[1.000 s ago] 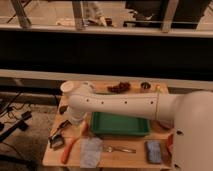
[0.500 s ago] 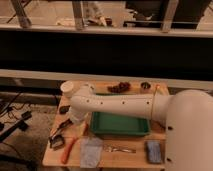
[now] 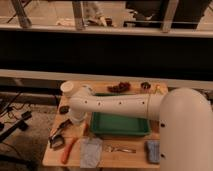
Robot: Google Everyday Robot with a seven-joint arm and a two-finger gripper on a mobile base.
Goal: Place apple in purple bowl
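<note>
Beside carrot [image 3: 69, 150], hand [image 3: 59, 137] at tbl [image 3: 131, 158] edge, arm [image 3: 115, 105] across grn tray [image 3: 120, 131]

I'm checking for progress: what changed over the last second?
The arm edged slightly left with its bulky rear part, covering more of the table's right side. The gripper stayed open, holding nothing, over the table's left edge near the carrot. The tray, cloth and carrot did not move.
</note>
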